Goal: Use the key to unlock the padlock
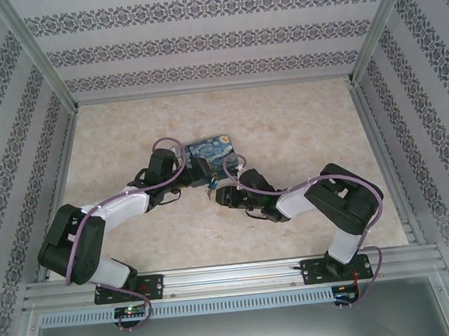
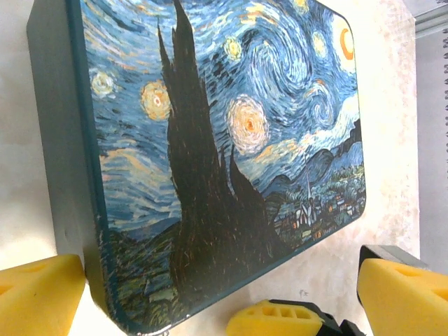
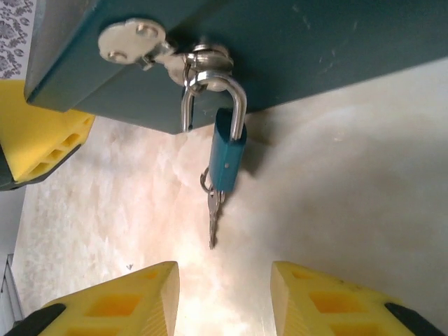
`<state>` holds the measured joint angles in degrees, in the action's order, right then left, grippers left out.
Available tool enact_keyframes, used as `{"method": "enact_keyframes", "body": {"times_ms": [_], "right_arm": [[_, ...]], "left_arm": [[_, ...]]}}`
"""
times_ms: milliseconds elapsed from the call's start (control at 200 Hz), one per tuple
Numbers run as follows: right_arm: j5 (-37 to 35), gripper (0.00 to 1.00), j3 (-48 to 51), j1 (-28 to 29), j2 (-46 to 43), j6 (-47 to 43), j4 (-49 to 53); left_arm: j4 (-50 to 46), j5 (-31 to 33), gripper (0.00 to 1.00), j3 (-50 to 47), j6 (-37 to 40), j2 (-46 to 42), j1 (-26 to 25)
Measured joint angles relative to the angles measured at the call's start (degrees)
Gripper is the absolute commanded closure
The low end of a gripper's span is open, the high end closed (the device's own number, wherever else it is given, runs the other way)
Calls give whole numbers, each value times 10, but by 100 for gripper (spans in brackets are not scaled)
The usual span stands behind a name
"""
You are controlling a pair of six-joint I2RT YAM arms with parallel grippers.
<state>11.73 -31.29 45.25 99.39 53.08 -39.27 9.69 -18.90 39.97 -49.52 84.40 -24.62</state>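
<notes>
Nearest you, the right gripper (image 3: 224, 301) has its yellow fingers (image 3: 112, 304) spread apart with nothing between them. Straight ahead of that gap, a touch to its left, the key (image 3: 213, 218) dangles from the bottom of the padlock (image 3: 227, 155). Its tip points back toward your fingers. The padlock's long axis runs in line with your approach: key, then blue body, then the silvery shackle (image 3: 240, 98) hooked through the hasp (image 3: 133, 38) on the side of the tin box (image 3: 322, 49). Whether the key sits in the keyhole, you cannot tell. Beyond, the left gripper (image 2: 218, 294) is spread wide across the box's painted lid (image 2: 231, 126), one finger just beside its wall. The right arm is the nearer one.
</notes>
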Motion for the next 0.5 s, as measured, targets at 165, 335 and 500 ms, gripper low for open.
{"method": "enact_keyframes", "body": {"times_ms": [165, 335, 500], "right_arm": [[-49, 59, 27, 21, -27, 26, 0], [-73, 59, 31, 23, -33, 39, 3], [-73, 62, 22, 21, -16, 40, -10]], "left_arm": [[3, -6, 0, 0, -4, 0, 0], [5, -6, 0, 0, -4, 0, 0], [4, -6, 0, 0, -4, 0, 0]]}}
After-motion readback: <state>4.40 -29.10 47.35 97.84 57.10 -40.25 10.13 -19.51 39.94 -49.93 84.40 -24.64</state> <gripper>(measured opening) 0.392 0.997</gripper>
